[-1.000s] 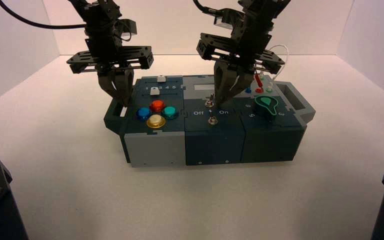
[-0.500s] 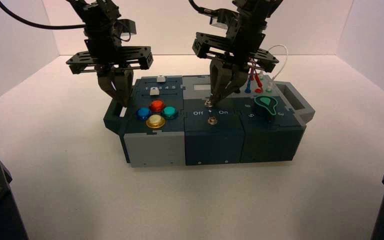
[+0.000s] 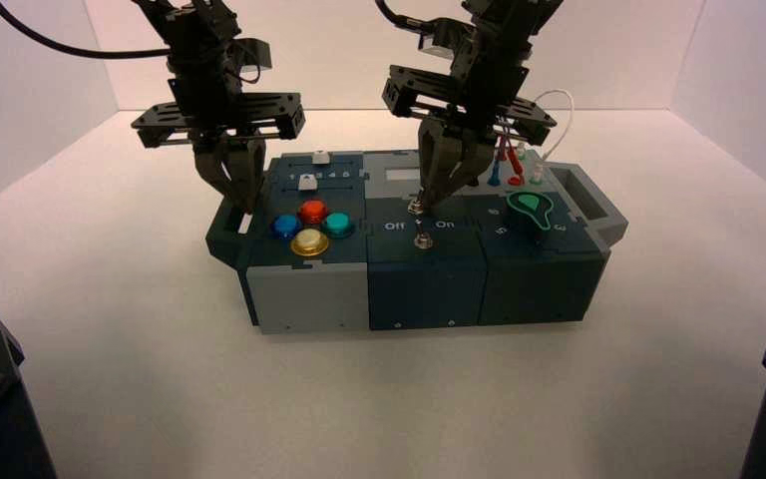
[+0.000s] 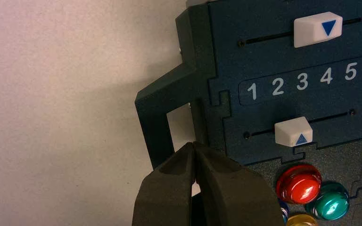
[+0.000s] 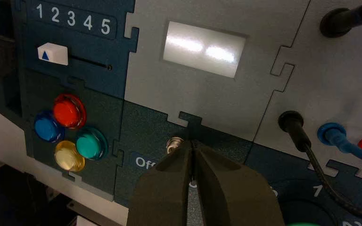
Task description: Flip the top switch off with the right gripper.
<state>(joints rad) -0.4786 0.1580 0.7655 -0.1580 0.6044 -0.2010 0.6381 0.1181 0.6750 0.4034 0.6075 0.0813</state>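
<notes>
Right wrist view: I'm seeing the black open-frame right gripper (image 5: 192, 155), fingers pressed together (gripping nothing), touching the small metal top toggle switch (image 5: 173, 144) on the dark box's (image 3: 429, 279) middle panel.

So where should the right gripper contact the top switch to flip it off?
Probably push rather than grip: the right gripper, fingers shut, sits at the top switch. Press its small metal lever from the On side toward Off; it looks too slim to pinch easily.
</notes>
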